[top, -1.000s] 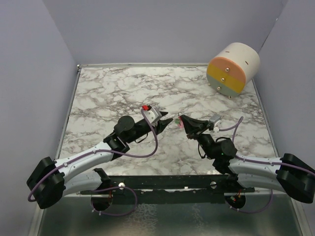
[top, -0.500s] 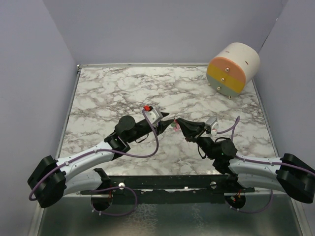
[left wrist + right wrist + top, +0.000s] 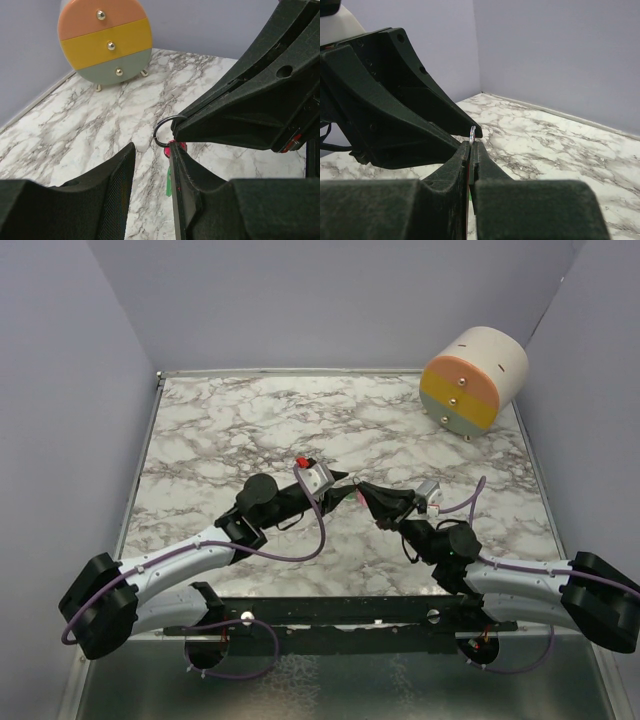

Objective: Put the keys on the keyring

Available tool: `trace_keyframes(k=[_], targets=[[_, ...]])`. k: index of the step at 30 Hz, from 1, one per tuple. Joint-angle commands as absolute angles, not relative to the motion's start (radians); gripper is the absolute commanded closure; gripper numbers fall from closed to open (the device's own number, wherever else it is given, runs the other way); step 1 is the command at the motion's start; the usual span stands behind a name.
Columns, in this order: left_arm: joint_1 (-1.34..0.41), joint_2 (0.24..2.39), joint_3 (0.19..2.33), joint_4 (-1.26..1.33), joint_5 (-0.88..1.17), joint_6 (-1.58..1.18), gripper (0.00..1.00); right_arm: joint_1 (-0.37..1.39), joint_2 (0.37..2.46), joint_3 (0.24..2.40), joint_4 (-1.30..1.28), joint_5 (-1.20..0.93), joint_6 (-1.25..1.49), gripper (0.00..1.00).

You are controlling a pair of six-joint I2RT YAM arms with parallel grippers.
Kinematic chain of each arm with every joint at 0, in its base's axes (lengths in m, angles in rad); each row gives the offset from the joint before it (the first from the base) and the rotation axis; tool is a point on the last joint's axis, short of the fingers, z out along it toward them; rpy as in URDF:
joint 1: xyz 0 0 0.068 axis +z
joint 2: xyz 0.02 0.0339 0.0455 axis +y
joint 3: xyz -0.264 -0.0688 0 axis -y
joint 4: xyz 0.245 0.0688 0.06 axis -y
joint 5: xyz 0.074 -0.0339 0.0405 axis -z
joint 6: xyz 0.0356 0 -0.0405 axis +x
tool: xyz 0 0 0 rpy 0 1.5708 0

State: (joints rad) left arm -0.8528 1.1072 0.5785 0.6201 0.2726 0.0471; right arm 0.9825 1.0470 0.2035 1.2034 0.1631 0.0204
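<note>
The keyring (image 3: 155, 132), above the middle of the table (image 3: 220, 430), is pinched tight at the tips of the right gripper (image 3: 471, 145). At its 6 o'clock, the red key (image 3: 176, 146) and green key (image 3: 169, 184) (a mere sliver) hang half hidden by a finger of the left gripper (image 3: 152, 147), its jaws spread. Whether either key is threaded is unclear. A cabinet (image 3: 473, 380) stands at 2 o'clock.

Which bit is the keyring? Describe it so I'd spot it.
Find the middle of the white marble table, where the black left end effector and right end effector almost meet tip to tip. Pinched in the right one's tips is a thin grey metal ring, the only wire loop there, with a tiny red piece below it.
</note>
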Motion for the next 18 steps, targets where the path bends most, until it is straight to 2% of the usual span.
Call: trace_keyframes(k=[1, 18], targets=[[-0.854, 1.114, 0.612, 0.65, 0.294, 0.058, 0.64, 0.988, 1.055, 0.193, 1.221, 0.126, 0.012, 0.99], [-0.853, 1.061, 0.6, 0.651, 0.258, 0.06, 0.64, 0.989, 1.055, 0.174, 1.219, 0.131, 0.022, 0.99]])
